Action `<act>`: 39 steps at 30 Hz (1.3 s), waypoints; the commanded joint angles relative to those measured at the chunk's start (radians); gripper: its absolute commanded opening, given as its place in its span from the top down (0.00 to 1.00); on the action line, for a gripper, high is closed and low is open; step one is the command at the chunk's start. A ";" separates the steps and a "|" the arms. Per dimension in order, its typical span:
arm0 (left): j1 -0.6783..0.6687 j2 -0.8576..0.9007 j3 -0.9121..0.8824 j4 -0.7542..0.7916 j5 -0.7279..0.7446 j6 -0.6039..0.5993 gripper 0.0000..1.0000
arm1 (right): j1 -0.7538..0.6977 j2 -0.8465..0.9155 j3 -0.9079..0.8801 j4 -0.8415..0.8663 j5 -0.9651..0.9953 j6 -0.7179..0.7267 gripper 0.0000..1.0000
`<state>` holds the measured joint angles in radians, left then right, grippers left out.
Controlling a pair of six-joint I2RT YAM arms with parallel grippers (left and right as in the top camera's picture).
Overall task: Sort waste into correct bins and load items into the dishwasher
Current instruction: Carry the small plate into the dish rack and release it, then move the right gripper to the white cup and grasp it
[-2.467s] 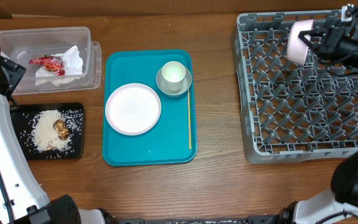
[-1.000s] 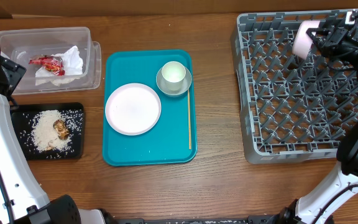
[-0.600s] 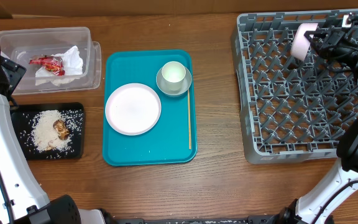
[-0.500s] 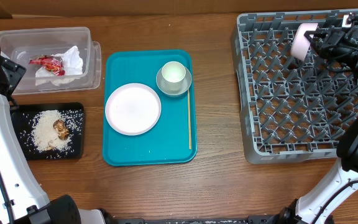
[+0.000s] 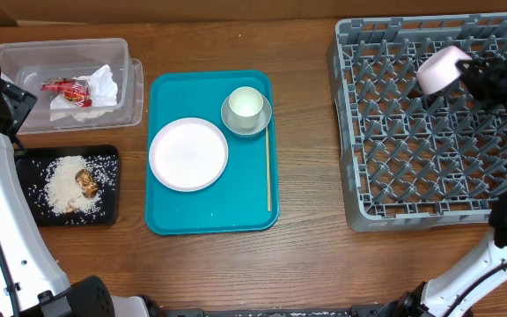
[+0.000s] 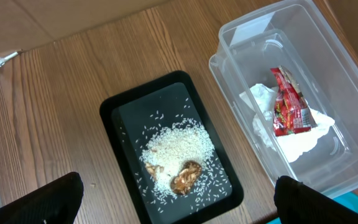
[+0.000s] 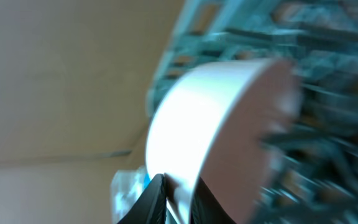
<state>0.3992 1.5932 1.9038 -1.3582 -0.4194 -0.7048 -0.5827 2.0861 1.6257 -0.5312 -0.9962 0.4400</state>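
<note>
Tilted rightward now, the white round bowl [image 5: 441, 69] nears the grey plastic rack [image 5: 412, 158], my right jaws opening to let it go, left jaws wide.

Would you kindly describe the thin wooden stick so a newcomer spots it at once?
Start at the teal plastic serving tray mid-table. Along its right edge lies the thin wooden stick, long and straight, unlike the round white plate beside it.

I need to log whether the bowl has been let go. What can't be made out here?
- Right gripper: whether it grips the bowl; the right wrist view is motion-blurred, and overhead its fingertips are too small.
- Bowl's seating among the dish rack pegs: overhead, too small to tell.
</note>
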 commanded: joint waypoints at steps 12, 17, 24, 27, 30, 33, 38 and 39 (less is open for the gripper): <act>0.000 0.004 -0.001 0.001 0.002 -0.014 0.00 | 0.021 -0.367 0.042 -0.218 0.655 0.025 0.86; 0.000 0.004 -0.001 0.002 0.002 -0.014 0.00 | 0.138 -0.426 0.042 -0.192 0.656 0.024 0.83; 0.000 0.004 -0.001 0.002 0.002 -0.014 0.00 | 0.370 -0.414 0.042 -0.181 0.697 -0.047 0.73; 0.000 0.004 -0.001 0.001 0.002 -0.014 0.00 | 0.489 -0.394 0.042 -0.182 0.721 -0.080 0.72; 0.000 0.004 -0.001 0.001 0.002 -0.014 0.00 | 0.615 -0.373 0.042 -0.181 0.797 -0.082 0.65; -0.002 0.004 -0.001 0.001 0.002 -0.014 0.00 | 0.746 -0.344 0.042 -0.167 0.879 -0.107 0.49; -0.001 0.004 -0.002 0.001 0.002 -0.014 0.00 | 0.916 -0.280 0.042 -0.131 0.928 -0.160 0.38; -0.001 0.004 -0.002 0.002 0.002 -0.014 0.00 | 0.949 -0.262 0.042 -0.126 0.947 -0.160 0.38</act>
<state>0.3992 1.5932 1.9038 -1.3582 -0.4194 -0.7044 0.2970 1.7859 1.6474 -0.6689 -0.1352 0.3141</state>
